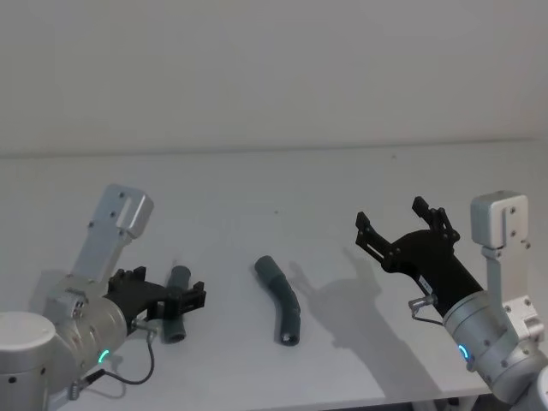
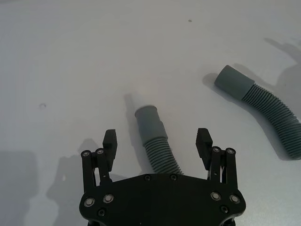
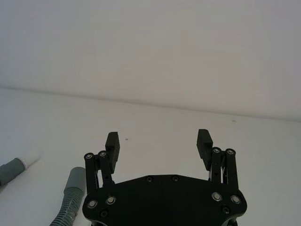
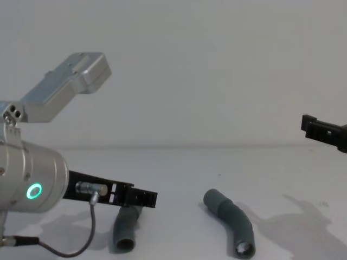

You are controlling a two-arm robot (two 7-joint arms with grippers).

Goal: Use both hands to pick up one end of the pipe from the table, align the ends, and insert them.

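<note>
Hose piece (image 2: 162, 155) between jaws of wide left pincer (image 2: 157, 137) on worktop (image 1: 257, 188); perhaps lower, then close behind cuff (image 2: 148, 117). Right pincer (image 3: 158, 138), wide too, hovers apart from second piece (image 1: 282, 304).

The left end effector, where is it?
In the head view, the left end effector is low at the left of the table, its open fingers either side of one hose piece; the other hose piece lies to its right.
</note>
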